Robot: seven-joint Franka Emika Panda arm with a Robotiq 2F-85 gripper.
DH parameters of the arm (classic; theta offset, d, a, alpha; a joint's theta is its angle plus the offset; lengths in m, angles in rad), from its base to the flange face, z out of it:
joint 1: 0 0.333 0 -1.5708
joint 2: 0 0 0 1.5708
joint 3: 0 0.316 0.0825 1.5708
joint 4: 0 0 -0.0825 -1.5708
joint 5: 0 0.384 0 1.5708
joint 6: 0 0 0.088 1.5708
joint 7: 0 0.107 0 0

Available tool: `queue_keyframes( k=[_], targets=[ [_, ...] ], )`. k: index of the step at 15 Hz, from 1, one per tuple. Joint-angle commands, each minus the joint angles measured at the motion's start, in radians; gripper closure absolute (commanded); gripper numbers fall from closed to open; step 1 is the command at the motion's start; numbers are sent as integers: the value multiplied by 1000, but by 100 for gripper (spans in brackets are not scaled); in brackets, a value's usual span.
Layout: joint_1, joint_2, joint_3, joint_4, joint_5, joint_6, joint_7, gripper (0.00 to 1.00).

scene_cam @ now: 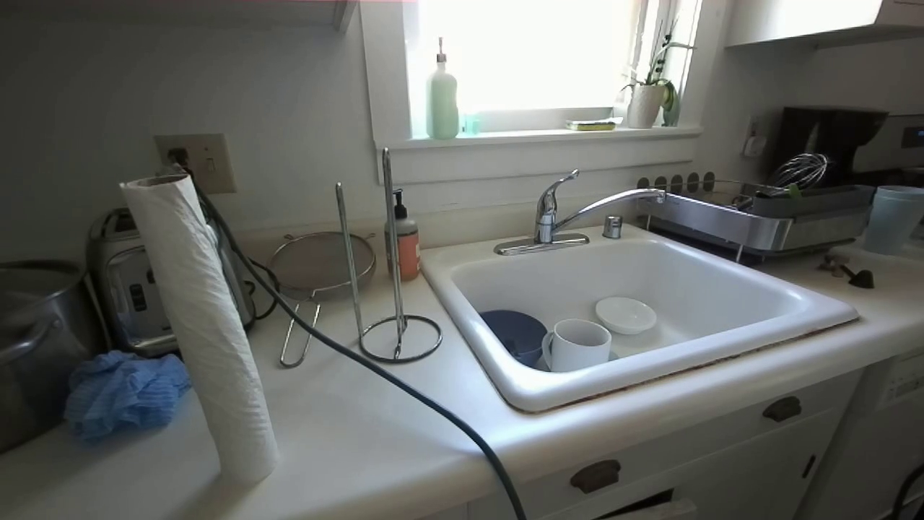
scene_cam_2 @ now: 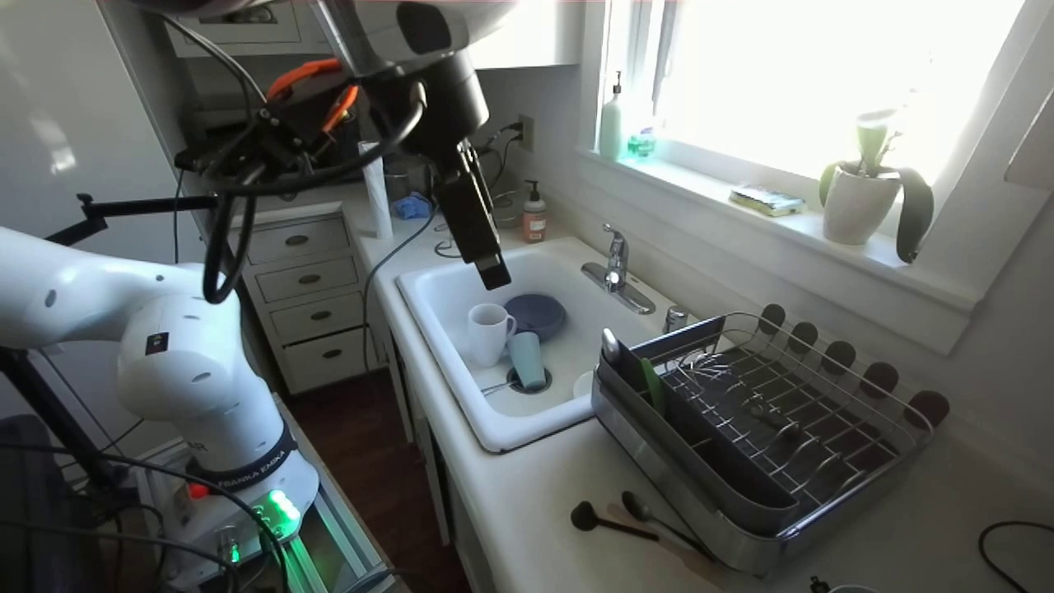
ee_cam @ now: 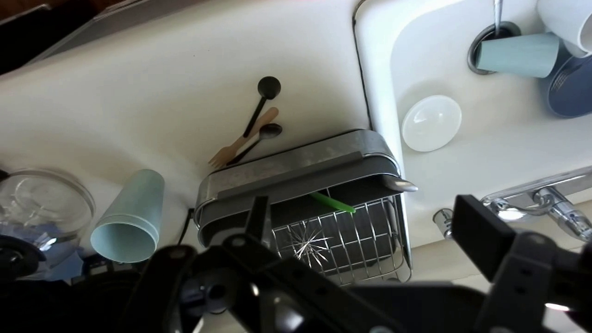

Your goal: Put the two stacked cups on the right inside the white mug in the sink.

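Note:
The two stacked cups (ee_cam: 141,196) are pale blue-green and stand nested at the left of the wrist view, with two rims showing. They also show at the far right edge in an exterior view (scene_cam: 891,217). The white mug (scene_cam: 581,347) stands upright in the sink (scene_cam: 693,370) and shows in the other views too (scene_cam_2: 487,333) (ee_cam: 562,21). My gripper (ee_cam: 363,208) is open and empty, above the dish rack in the wrist view. In an exterior view the gripper (scene_cam_2: 492,276) is high up, seen side-on.
A dark blue bowl (scene_cam_2: 535,317), a single blue-green cup (scene_cam_2: 527,360) lying near the drain, and a white dish (ee_cam: 432,122) are in the sink. The dish rack (scene_cam_2: 741,478) holds a whisk. Spoons and a wooden fork (ee_cam: 245,138) lie beside it. The chrome faucet (scene_cam: 548,217) overhangs.

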Motion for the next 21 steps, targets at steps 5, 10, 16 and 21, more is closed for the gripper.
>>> queue_keyframes(
  k=[5, 10, 16, 21],
  targets=[
    [-27, 113, -6, 39, 10, 68, -28, 0],
    [-18, 366, -118, 156, 50, 176, -97, 0],
    [-21, 681, -252, 310, 140, 272, -233, 0],
    [-55, 916, -327, 428, 295, 248, -471, 0]
  ],
)
